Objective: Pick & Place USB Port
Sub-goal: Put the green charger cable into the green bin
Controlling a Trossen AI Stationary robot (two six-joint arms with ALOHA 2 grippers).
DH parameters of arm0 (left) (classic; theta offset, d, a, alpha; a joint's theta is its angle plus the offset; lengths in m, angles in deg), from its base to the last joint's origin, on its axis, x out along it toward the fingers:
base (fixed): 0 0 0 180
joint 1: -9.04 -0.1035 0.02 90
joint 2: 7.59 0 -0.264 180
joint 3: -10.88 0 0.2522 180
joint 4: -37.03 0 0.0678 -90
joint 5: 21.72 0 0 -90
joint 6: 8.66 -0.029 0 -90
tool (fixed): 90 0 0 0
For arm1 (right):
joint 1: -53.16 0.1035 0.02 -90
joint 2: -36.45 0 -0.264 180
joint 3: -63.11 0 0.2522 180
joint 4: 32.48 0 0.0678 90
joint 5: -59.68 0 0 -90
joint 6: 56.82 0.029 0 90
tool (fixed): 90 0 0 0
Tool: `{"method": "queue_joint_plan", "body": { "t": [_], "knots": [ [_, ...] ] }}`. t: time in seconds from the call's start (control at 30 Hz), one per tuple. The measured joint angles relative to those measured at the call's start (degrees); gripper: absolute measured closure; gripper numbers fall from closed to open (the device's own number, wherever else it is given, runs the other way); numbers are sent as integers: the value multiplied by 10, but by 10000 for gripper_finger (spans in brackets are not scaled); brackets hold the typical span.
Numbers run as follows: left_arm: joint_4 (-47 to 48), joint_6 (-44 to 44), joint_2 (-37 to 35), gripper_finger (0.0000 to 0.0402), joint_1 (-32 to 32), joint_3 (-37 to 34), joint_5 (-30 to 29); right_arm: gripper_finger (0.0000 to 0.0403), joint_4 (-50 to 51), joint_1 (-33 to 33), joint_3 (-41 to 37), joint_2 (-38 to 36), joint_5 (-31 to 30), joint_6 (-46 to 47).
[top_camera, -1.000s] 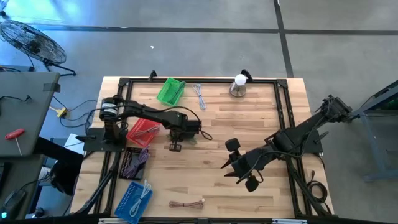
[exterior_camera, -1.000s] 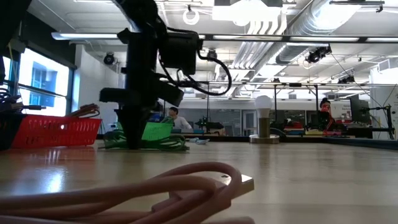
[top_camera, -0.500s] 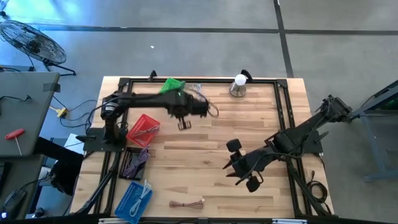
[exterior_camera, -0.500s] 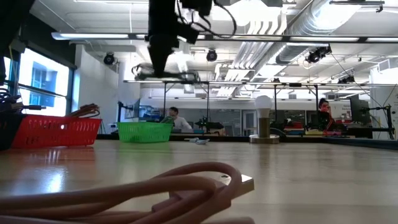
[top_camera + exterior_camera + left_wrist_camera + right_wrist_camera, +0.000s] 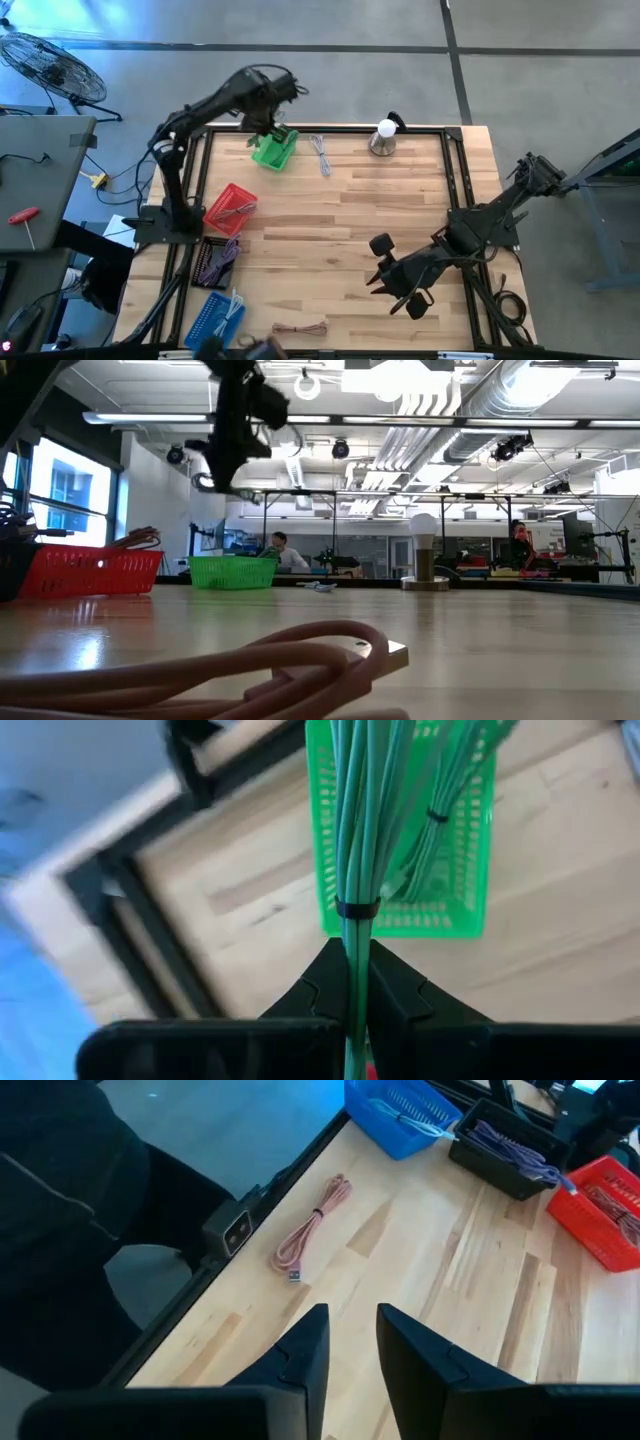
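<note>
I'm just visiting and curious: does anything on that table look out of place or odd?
One thing: a pink cable lies loose near the table's front edge, outside any basket, while other cables sit in baskets. The left gripper holds a green cable above the green basket.

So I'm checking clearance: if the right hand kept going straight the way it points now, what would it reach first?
Probably the bare wooden tabletop; the right hand angles down at it. The coiled pink cable lies off to one side, though depth is unclear.

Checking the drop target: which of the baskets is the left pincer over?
The green basket, at the table's far edge. The left pincer, shut on a green cable, hangs above it; the red, black and blue baskets lie nearer the front-left.
</note>
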Motion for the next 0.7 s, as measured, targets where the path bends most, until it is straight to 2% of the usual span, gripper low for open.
{"method": "queue_joint_plan", "body": {
  "t": [0.13,0.33,0.4,0.6,0.7],
  "knots": [
    [-97,-25,3,392,-38,-75,36,325,16,0,0,0,-12,5],
    [-273,-72,2,392,-60,-190,109,325,34,-3,0,0,-36,2],
    [-327,-73,2,392,-65,-219,112,325,35,-6,0,0,-42,-4],
    [-372,-86,2,391,-86,-258,113,325,32,-23,-1,0,-45,-5],
    [-378,-89,2,375,-92,-269,131,325,22,-36,-15,0,-45,-9]
  ]
}}
